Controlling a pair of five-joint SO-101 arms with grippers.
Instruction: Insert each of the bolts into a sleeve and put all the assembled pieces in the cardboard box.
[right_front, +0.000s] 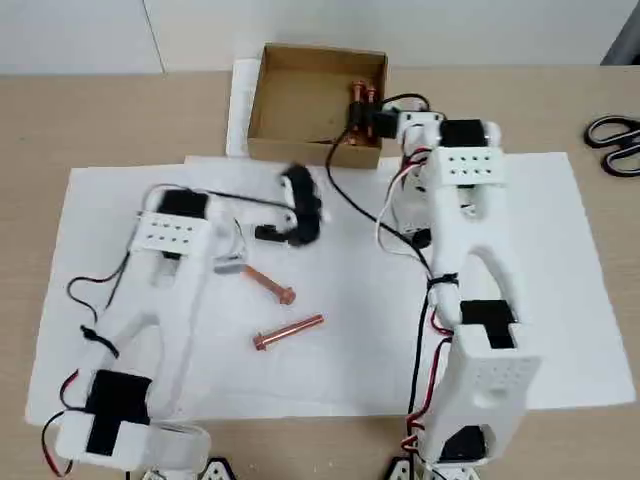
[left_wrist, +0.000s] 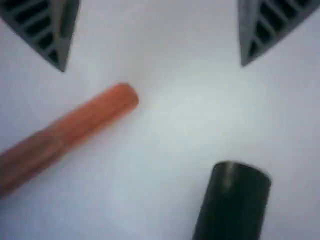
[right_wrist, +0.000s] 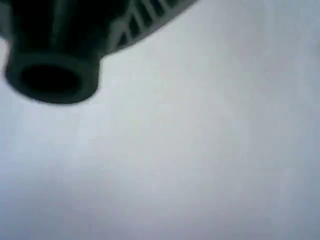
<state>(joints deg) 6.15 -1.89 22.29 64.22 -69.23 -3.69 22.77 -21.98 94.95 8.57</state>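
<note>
Left of centre over the white paper (right_front: 120, 200): left end effector (left_wrist: 152, 67), released, above a copper bolt (left_wrist: 75, 125) and a loose black sleeve (left_wrist: 232, 200) lying apart. Nearer, a second bolt (right_front: 288, 333). Far centre on the counter (right_front: 60, 110), the cardboard box (right_front: 262, 100). At its near-right corner, right end effector (right_front: 383, 122), clenched on a held sleeve (right_wrist: 52, 80).

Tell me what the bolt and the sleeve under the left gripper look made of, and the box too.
Bolt: metal, probably copper or copper-plated, judging by its orange-brown colour and soft sheen.
Sleeve: black and smooth, with a dull highlight along its side; plastic or rubber, the look leaves it open.
Box: brown cardboard, matte, with thin folded walls.
</note>
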